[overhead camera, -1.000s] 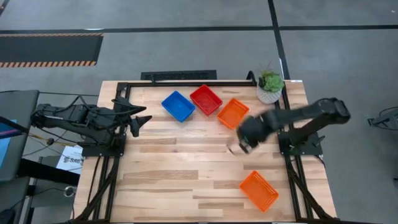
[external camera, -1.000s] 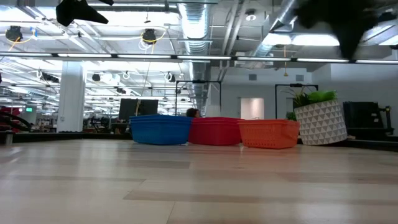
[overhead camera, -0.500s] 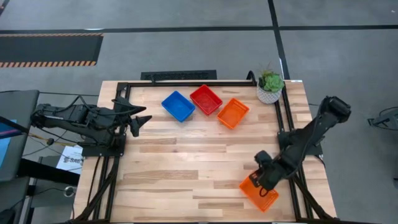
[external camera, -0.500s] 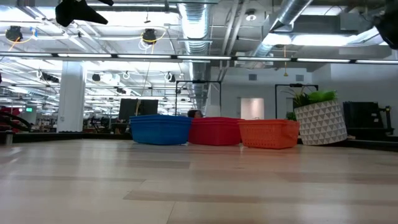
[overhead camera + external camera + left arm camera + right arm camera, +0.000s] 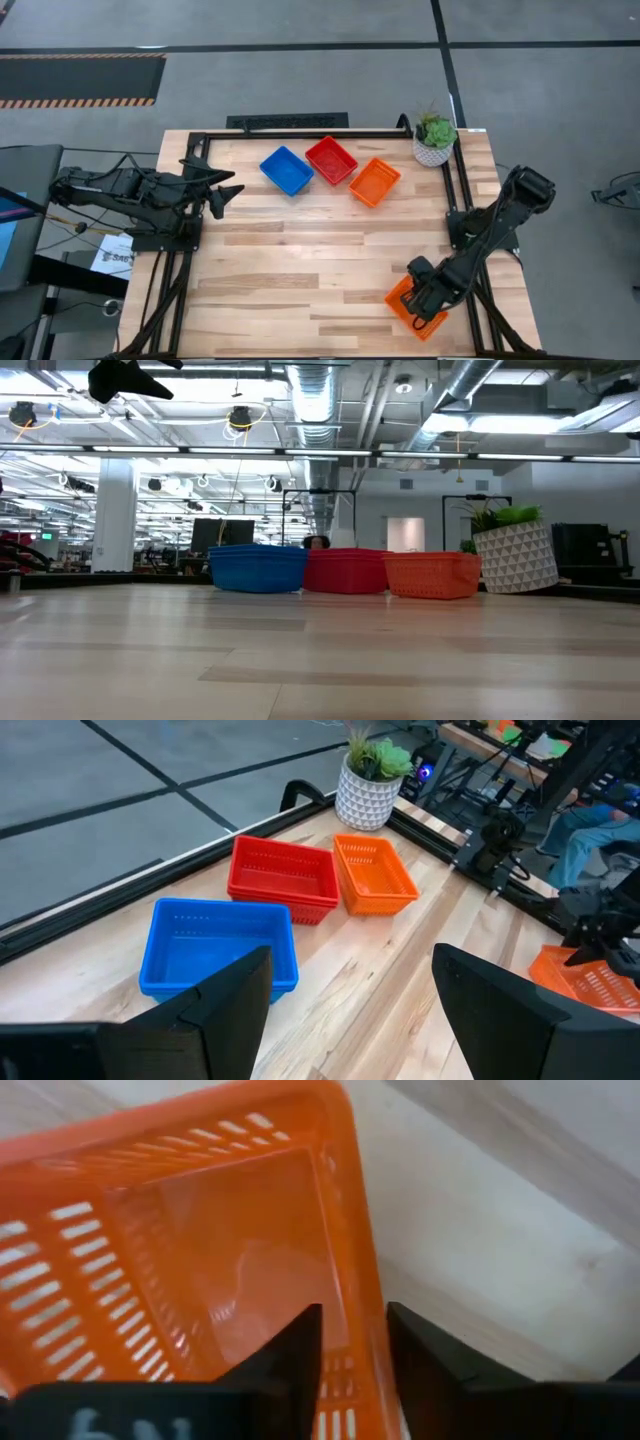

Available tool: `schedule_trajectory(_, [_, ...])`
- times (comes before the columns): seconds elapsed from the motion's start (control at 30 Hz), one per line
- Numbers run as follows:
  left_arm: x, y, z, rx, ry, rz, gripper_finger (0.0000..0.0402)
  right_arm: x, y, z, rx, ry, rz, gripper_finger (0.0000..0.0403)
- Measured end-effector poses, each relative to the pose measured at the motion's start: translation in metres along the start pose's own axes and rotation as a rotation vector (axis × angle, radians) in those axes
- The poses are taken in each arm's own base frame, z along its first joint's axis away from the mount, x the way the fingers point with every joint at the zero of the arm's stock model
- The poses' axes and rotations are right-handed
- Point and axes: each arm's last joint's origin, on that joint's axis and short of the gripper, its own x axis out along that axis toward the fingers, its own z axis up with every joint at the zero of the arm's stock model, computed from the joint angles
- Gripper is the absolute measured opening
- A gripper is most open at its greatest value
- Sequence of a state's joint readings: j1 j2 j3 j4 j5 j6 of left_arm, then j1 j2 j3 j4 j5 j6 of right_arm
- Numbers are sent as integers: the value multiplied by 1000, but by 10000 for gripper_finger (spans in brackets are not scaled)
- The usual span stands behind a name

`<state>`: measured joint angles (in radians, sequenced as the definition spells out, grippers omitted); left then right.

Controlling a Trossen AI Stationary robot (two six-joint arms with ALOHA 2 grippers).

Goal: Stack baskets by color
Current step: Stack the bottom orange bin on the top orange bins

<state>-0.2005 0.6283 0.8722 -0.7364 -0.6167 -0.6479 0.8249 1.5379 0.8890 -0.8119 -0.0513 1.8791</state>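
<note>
Near the table's front right corner lies an orange basket (image 5: 398, 298) flat on the wood. My right gripper (image 5: 421, 302) points down over its far right side, open, with one finger inside the basket and one outside (image 5: 355, 1320). A blue basket (image 5: 286, 170), a red basket (image 5: 331, 160) and another orange basket (image 5: 375, 182) stand in a row at the far middle. My left gripper (image 5: 226, 196) waits open above the table's left side, with nothing between its fingers (image 5: 350, 965). My right gripper stands astride one mesh wall of the near orange basket, by a corner (image 5: 362, 1295). It comes from above, pointing down. Whether the fingers (image 5: 300, 1345) touch the wall I cannot tell. The basket rests on the table.
A white pot with a green plant (image 5: 434, 140) stands at the far right corner. A black frame rail (image 5: 300, 135) runs along the table's far edge and sides. Bare wood lies across the middle and near left.
My right gripper has swung from beside the far orange basket toward the table's near right corner. It has come down onto the lone orange basket and rolled its wrist on the way. The baskets have stayed put.
</note>
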Motion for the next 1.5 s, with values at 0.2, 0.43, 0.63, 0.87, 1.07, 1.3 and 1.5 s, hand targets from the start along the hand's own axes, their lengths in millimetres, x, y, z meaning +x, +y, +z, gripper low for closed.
schedule_trajectory(0.2, [0,0,0,0,0,0,263,-1,3,8,62,-19,20,18])
schedule_trajectory(0.43, [0,0,0,1,1,1,263,-31,5,47,145,-254,195,8])
schedule_trajectory(0.63, [0,0,-1,4,4,4,263,-79,-13,88,273,-613,384,9])
schedule_trajectory(0.87, [0,0,-1,5,5,5,263,-104,-53,125,407,-813,403,10])
schedule_trajectory(1.07, [0,1,0,5,-8,21,263,-90,-83,146,562,-877,495,8])
schedule_trajectory(1.3, [0,2,0,5,-25,44,263,-94,-94,163,655,-979,665,10])
schedule_trajectory(1.5, [0,2,0,-5,-27,46,263,-71,-94,174,766,-949,633,21])
